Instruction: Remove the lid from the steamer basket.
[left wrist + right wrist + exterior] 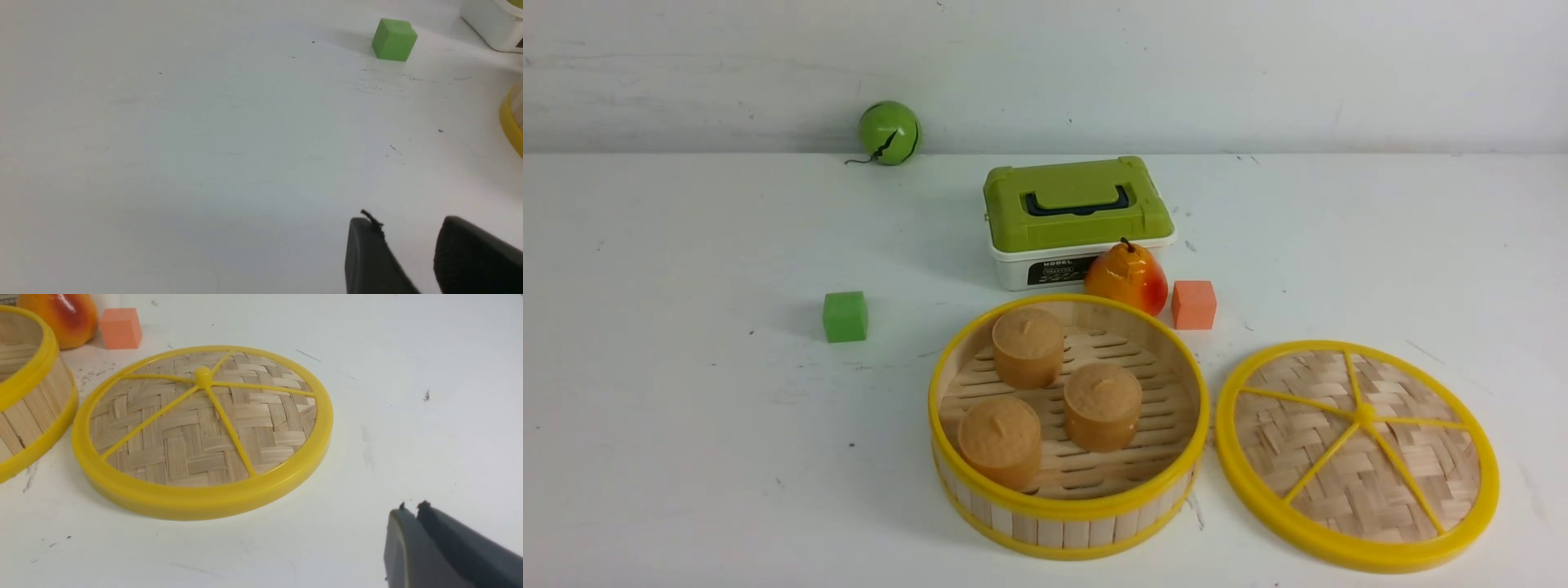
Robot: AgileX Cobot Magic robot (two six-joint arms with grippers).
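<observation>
The steamer basket (1068,506) stands open at the front centre of the table, with three brown cakes (1027,347) on its slatted floor. The lid (1356,453) lies flat on the table just right of it, apart from it; it also shows in the right wrist view (204,428), with part of the basket wall (28,404) beside it. Neither gripper shows in the front view. My left gripper (406,228) is open and empty over bare table, left of the basket rim (510,122). My right gripper (412,508) is shut and empty, off the lid's near right side.
A green-and-white box (1078,220) stands behind the basket, with a pear (1127,278) and an orange cube (1194,305) in front of it. A green cube (845,316) sits to the left, also in the left wrist view (394,40). A green ball (889,132) lies at the back wall.
</observation>
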